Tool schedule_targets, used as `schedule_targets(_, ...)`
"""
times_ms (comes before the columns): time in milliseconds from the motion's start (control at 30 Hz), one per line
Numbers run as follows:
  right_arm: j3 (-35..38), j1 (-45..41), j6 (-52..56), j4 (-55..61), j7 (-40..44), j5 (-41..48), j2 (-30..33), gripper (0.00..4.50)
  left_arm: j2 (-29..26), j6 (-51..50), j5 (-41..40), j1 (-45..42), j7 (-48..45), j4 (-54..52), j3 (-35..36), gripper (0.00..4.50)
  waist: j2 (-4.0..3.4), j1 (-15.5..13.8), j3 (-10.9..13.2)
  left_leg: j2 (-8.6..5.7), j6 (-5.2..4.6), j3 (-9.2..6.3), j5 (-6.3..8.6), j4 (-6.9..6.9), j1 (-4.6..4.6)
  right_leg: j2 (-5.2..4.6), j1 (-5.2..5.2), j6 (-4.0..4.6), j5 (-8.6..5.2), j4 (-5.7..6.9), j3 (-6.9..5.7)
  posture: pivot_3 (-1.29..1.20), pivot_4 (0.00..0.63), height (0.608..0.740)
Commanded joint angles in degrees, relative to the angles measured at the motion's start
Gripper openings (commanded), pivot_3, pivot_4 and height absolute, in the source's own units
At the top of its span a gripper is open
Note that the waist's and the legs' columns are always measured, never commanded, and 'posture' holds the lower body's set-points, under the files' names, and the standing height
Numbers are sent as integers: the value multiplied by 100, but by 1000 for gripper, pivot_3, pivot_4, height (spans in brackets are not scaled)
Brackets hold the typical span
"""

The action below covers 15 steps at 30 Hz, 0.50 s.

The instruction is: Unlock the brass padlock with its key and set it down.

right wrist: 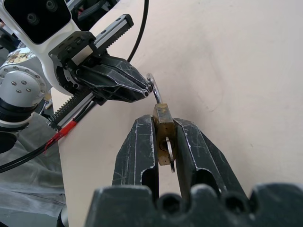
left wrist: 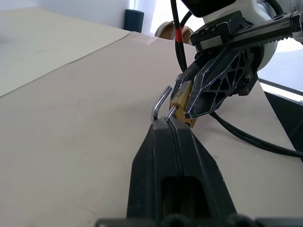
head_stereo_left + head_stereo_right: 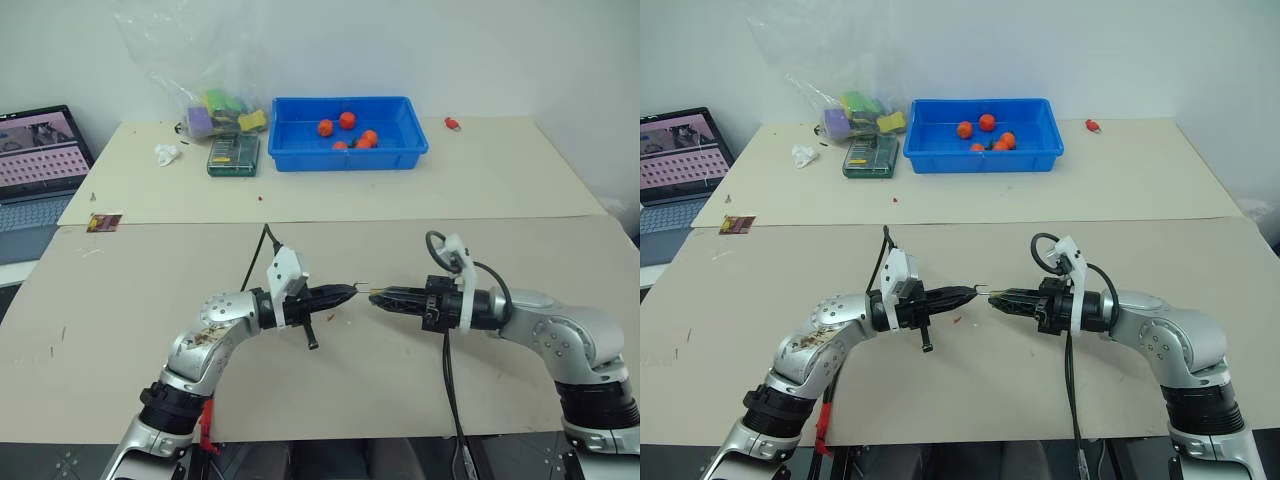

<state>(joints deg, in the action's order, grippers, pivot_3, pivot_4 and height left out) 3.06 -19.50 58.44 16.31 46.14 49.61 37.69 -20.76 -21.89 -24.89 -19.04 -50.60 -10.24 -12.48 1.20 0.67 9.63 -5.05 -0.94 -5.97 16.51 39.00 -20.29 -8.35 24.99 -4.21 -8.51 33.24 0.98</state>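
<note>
Above the middle of the table (image 3: 150, 300), item: brass padlock (image 1: 164, 124) clamped in our right gripper (image 1: 163, 142), shackle (image 2: 160, 101) sprung open and pinched by our clenched left gripper (image 2: 169, 120) (key (image 1: 169, 147) apparently in the body); we judge unlocking done, setting down left.

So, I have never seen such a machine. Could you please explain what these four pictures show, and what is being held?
It is a humanoid robot with two arms, each ending in two black fingers. Two pictures come from cameras in its head, looking down over a beige table. The other two come from cameras on each wrist.

The right gripper is shut on a small brass padlock, with the key at the lock's lower end. The left gripper is shut on the lock's silver shackle.

Farther back lie a blue bin with orange-red balls, a plastic bag and a laptop.
</note>
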Motion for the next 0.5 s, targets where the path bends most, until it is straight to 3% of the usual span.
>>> schedule_targets(33, 167, -38, -150, 81, 158, 33, 92, 122, 0, 100, 3, 37, -22, -125, 53, 30, 0, -1, 0, 0, 0, 0, 0, 0, 0, 0, 0, 0, 0, 0, 0, 0, 150, 740)
schedule_targets(333, 73, -396, 66, -392, 497, -57, 530, 122, -357, 281, 252, 249, 54, -383, 229, 30, 0, 14, 0, 2, 0, 5, 0, 0, 1, 1, 0, 0, 0, -1, 0, 0, 150, 740)
schedule_targets(433, -268, -566, 404, -380, 596, -49, 586, 122, -529, 555, 389, 403, -1, -530, 321, 691, 0, 15, 0, 3, 0, 5, 0, -1, 0, 1, 0, 0, 0, -1, -1, 0, 150, 740)
schedule_targets(500, -410, -738, 637, -453, 517, -47, 509, 122, -636, 775, 491, 479, -58, -605, 322, 1613, 0, 9, 0, 3, 0, 3, 0, -1, 0, 1, 1, 1, 0, -3, 1, 0, 150, 740)
